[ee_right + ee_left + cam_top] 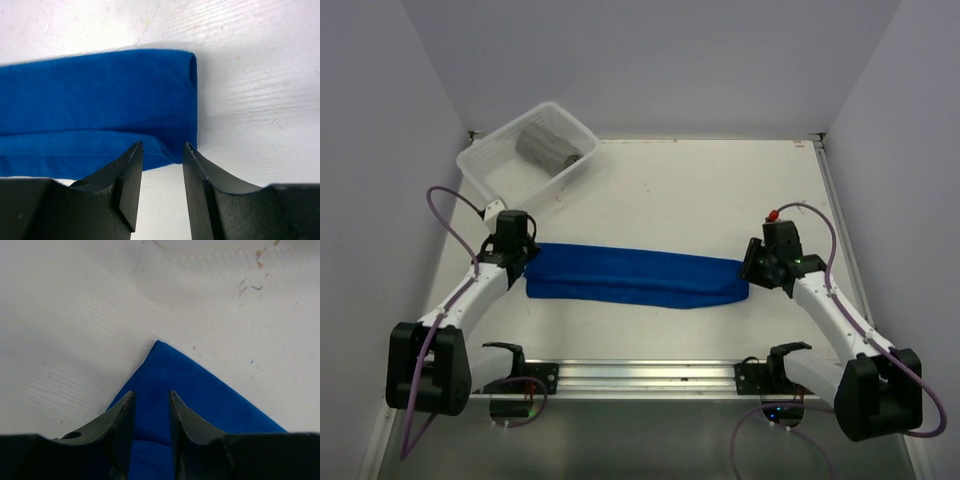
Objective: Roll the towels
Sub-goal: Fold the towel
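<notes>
The blue towel [635, 277] lies folded into a long flat strip across the middle of the table. My left gripper [524, 260] is open over its left end; in the left wrist view the fingers [152, 396] straddle the blue cloth [200, 385] near its pointed corner. My right gripper [751, 268] is open at the right end; in the right wrist view its fingertips reach over the towel's near right corner [90, 100], with blue cloth between them. The grey towel [546, 146] lies rolled in the basket.
The translucent white plastic basket [485, 162] stands at the back left, close behind the left arm. A metal rail [640, 375] runs along the near edge between the arm bases. Grey walls close in the table on three sides.
</notes>
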